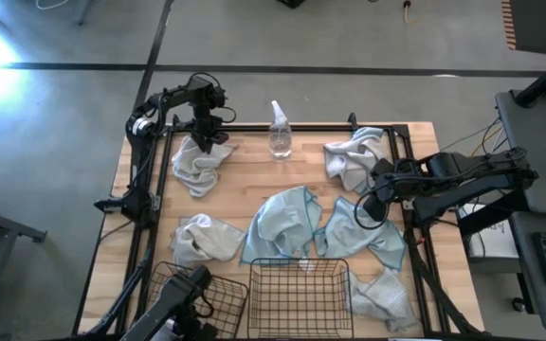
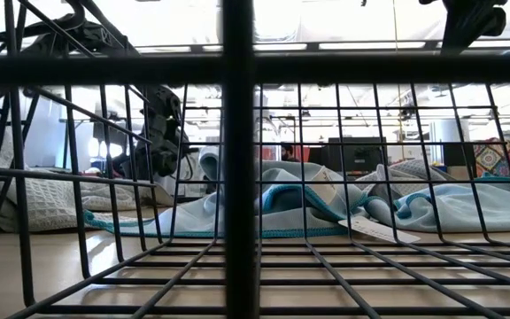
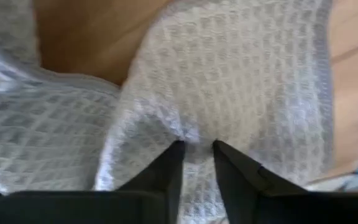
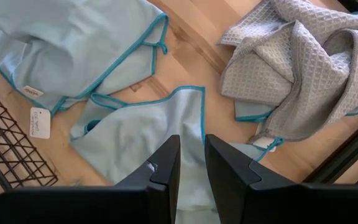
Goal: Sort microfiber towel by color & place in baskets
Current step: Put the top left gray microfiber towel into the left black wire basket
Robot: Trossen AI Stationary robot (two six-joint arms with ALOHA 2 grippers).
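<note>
My left gripper (image 1: 205, 135) stands at the far left of the table, shut on a pale grey-white towel (image 1: 197, 163) that lies bunched on the wood. My right gripper (image 1: 372, 205) is right of centre, nearly shut on nothing, well above a light blue towel (image 1: 363, 235). A second blue towel (image 1: 282, 223) lies at mid-table. Other grey-white towels lie at far right (image 1: 354, 156), near left (image 1: 202, 237) and near right (image 1: 387, 294). One black wire basket (image 1: 297, 298) sits at the near edge, and a second (image 1: 202, 292) sits tilted to its left. My left gripper pinches a raised fold (image 3: 196, 138) of the grey-white towel between its two fingers, coming from above and pointing down. The rest of the towel (image 3: 55, 137) spreads on the table around the fingers. My right gripper hovers empty above the light blue towel, slanting down from the table's right side. The cloth lies on the table, well below the fingers.
A clear spray bottle (image 1: 280, 133) stands at the far edge between the two arms. A black metal frame (image 1: 159, 170) runs along the table's left, far and right sides. Bare wood (image 1: 254, 170) shows at the far middle. The low view looks through the basket mesh (image 2: 237, 159).
</note>
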